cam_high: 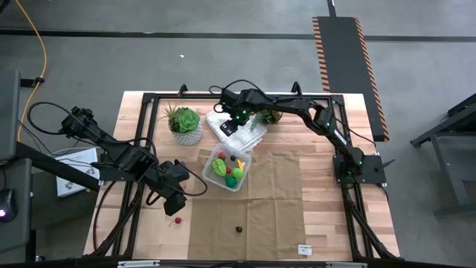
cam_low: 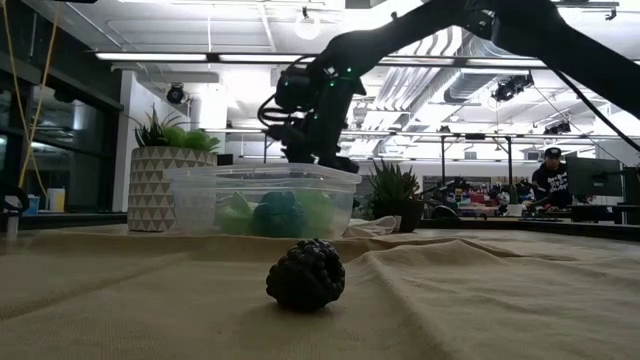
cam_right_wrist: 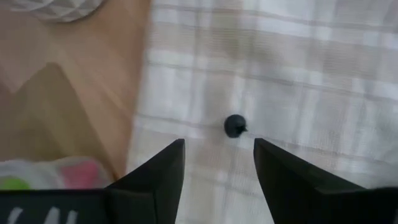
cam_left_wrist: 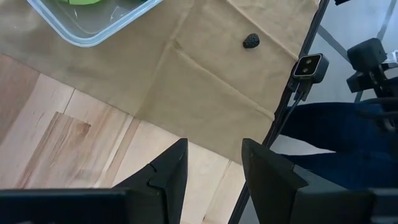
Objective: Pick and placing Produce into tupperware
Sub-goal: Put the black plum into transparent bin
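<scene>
Low view, foreground: a dark berry (cam_low: 305,274) lies alone on the tan cloth (cam_low: 480,300), not yet collected. Behind it stands the tupperware (cam_low: 262,199), already holding green produce (cam_low: 276,212); in the high view red and yellow pieces (cam_high: 236,162) show inside too. A red piece (cam_high: 176,220) lies on the bare surface (cam_high: 320,223) near my left gripper (cam_high: 177,205), whose fingers (cam_left_wrist: 168,171) stand apart and empty, probably poised to fetch it. My right gripper (cam_high: 234,123) hangs beyond the container's far rim, over a white checked bag (cam_high: 249,134), fingers (cam_right_wrist: 165,168) parted with nothing between them, which suggests I have just dropped something. A small dark object (cam_right_wrist: 234,126) rests on that bag. Farther back stand a white potted plant (cam_high: 184,123) and a second plant (cam_low: 392,195); neither blocks the berry. A person (cam_low: 553,180) sits in the room behind.
</scene>
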